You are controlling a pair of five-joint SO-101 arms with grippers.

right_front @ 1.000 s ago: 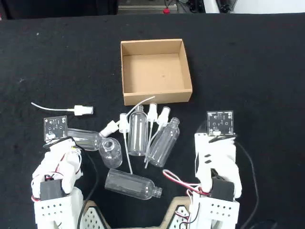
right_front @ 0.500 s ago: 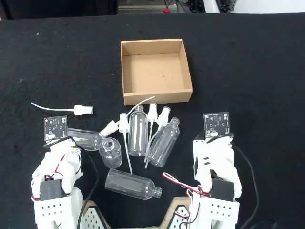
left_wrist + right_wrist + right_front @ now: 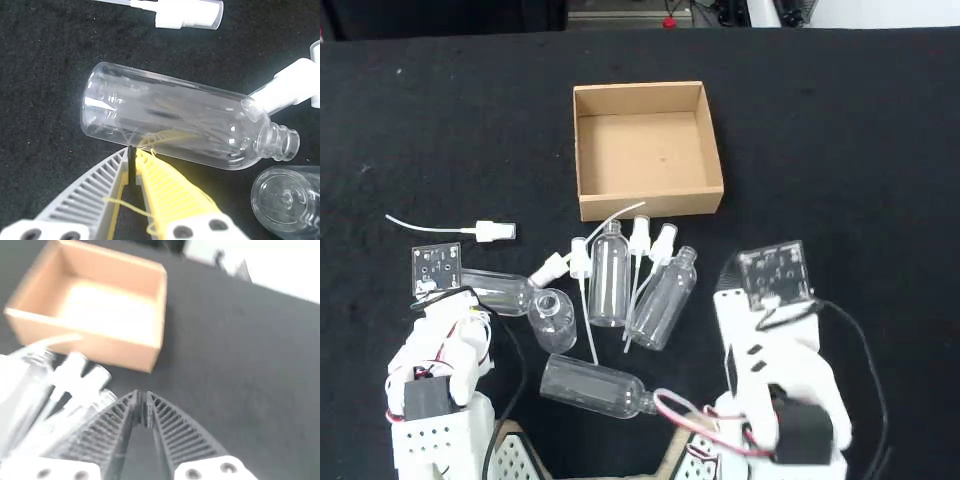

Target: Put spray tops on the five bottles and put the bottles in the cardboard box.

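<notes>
The left gripper (image 3: 131, 167) sits low near the table's front edge, its jaws pressed together on nothing, tips at the side of a lying bottle (image 3: 175, 125) and perhaps touching it. The right gripper (image 3: 142, 412), likewise closed and holding nothing, points toward the cardboard box (image 3: 650, 205). Five uncapped bottles (image 3: 610, 275) and loose spray tops (image 3: 495, 232) sit between the arms and the box.

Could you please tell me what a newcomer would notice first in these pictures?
An empty cardboard box sits in the middle of the black table. In front of it lies a jumble of clear bottles and white spray tops, with one spray top apart on the left arm's side. The left gripper is shut beside a lying bottle.
</notes>
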